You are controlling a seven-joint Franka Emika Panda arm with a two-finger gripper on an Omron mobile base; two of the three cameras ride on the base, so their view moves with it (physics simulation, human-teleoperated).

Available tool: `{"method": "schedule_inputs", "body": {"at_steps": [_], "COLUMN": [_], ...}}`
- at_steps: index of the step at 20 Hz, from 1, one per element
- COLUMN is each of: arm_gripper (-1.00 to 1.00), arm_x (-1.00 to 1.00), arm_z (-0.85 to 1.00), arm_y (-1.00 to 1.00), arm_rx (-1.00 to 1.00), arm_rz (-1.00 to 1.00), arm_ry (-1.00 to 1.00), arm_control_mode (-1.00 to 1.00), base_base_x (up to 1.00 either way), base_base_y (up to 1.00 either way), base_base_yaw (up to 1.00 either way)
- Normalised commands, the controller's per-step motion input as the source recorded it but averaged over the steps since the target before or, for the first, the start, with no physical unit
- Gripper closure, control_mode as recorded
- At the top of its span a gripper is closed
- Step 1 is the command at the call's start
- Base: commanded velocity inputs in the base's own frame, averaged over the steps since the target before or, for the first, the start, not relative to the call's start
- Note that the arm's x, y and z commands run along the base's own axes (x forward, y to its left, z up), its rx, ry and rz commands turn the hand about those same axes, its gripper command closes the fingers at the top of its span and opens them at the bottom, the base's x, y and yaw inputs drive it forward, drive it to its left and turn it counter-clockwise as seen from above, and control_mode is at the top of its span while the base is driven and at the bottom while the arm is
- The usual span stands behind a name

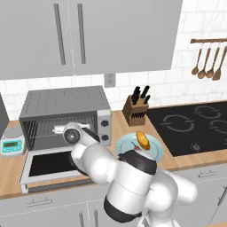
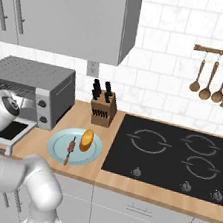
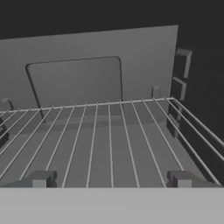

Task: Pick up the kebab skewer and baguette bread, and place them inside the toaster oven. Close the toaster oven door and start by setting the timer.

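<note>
Two foods wait on the round light blue plate [image 1: 153, 153] in the left base view: the stubby golden-orange baguette bread [image 1: 142, 139] and, just beside it, the thin dark kebab skewer [image 1: 135, 147] threaded with reddish-brown meat. Left of the plate on the wooden counter [image 1: 122, 128] stands the boxy grey metal toaster oven [image 1: 66, 106], its silver-framed, dark-glass toaster oven door [image 1: 46, 165] dropped flat, the white arm reaching toward the opening.

From the right base view, the baguette bread [image 2: 86, 140] and kebab skewer [image 2: 70, 149] lie side by side on the plate [image 2: 57, 148], apart from the oven [image 2: 42, 80]; a wooden knife block [image 2: 103, 110] stands behind them.

Along the hand view, the tool [image 3: 111, 179] sits with its fingertips spread wide and nothing between them, just over the wire rack [image 3: 100, 131] inside the oven.

Judging by looks, the skewer is light and stiff but thin, best pinched across a meat chunk near its middle; the loaf looks light and firm, its rounded crust perhaps slippery, so a grasp across its midsection seems safest.
</note>
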Motion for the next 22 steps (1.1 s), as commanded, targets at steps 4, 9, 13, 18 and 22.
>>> {"method": "schedule_inputs", "body": {"at_steps": [4, 9, 13, 18, 22], "arm_gripper": [-1.0, -1.0, -1.0, -1.0, -1.0], "arm_x": [0.15, 0.0, -0.41, -0.92, -0.94], "arm_z": [0.0, -0.13, -0.41, -0.6, -0.62], "arm_y": [0.0, 0.0, 0.0, 0.0, 0.0], "arm_rx": [0.0, 0.0, 0.0, 0.0, 0.0], "arm_rz": [0.0, 0.0, 0.0, 0.0, 0.0], "arm_ry": [0.04, 0.11, 0.03, 0.0, 0.05], "arm_control_mode": [-1.0, -1.0, -1.0, -1.0, -1.0], "base_base_x": [0.0, 0.0, 0.0, 0.0, 0.0], "base_base_y": [0.0, 0.0, 0.0, 0.0, 0.0], "base_base_yaw": [0.0, 0.0, 0.0, 0.0, 0.0]}}
